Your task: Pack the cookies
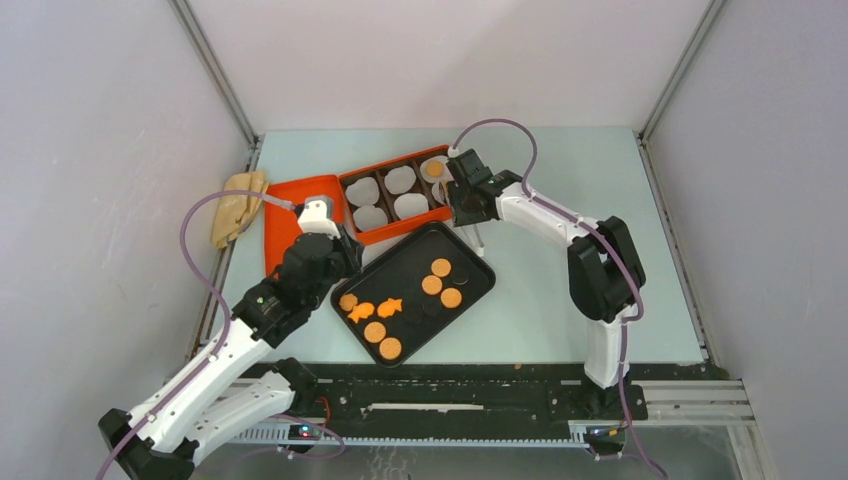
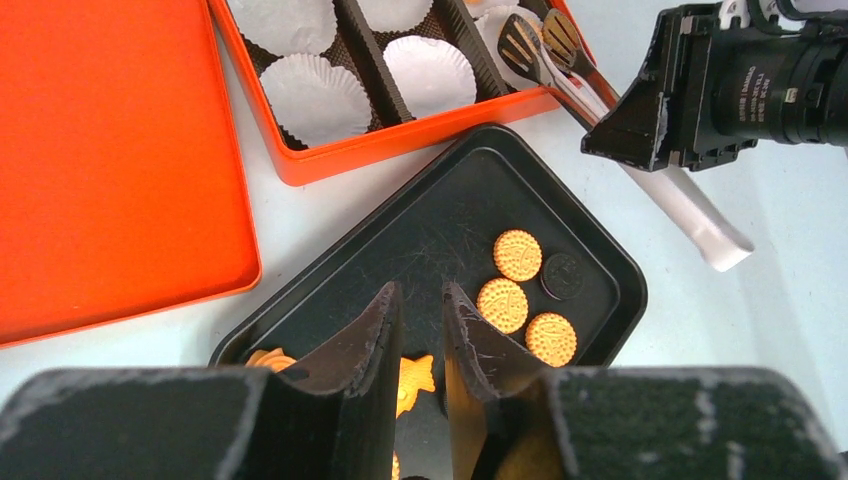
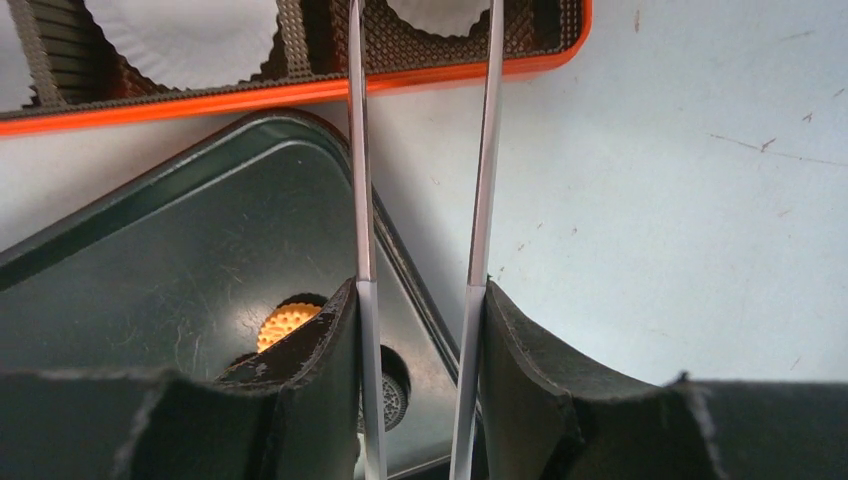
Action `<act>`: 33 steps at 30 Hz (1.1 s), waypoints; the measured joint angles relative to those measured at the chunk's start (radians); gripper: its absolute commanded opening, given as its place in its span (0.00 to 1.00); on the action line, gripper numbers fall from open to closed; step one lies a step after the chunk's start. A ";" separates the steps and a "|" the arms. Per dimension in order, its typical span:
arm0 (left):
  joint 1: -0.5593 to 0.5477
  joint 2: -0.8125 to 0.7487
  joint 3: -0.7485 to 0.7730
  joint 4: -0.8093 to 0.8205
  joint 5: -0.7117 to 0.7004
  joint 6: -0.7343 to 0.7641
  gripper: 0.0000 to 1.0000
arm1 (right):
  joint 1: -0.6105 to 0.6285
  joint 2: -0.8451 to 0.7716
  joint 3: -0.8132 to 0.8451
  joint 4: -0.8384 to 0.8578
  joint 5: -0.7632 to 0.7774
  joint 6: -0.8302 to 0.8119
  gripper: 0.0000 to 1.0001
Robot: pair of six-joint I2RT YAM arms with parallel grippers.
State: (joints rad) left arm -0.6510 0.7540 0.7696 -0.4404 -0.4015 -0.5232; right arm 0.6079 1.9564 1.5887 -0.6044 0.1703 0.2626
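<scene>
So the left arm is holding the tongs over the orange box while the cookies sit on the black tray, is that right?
Not quite: it is the right gripper that holds the tongs, as the right wrist view shows. The left gripper is empty.

Pale blue-green table top [image 1: 560, 320], lightly scuffed, fills centre frame. Plain white back wall [image 1: 440, 60] at top; side walls [image 1: 100, 200] left and right. Metal struts [image 1: 213, 70] run diagonally at both upper corners. Lighting even, diffuse.
</scene>
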 measured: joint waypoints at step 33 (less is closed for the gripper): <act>0.003 -0.008 0.000 0.011 0.042 0.000 0.31 | 0.034 -0.261 -0.188 0.106 0.011 0.004 0.57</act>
State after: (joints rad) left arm -0.6476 0.7456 0.7696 -0.4297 -0.3595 -0.5232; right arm 0.6418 1.6955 1.4006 -0.4980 0.1810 0.2668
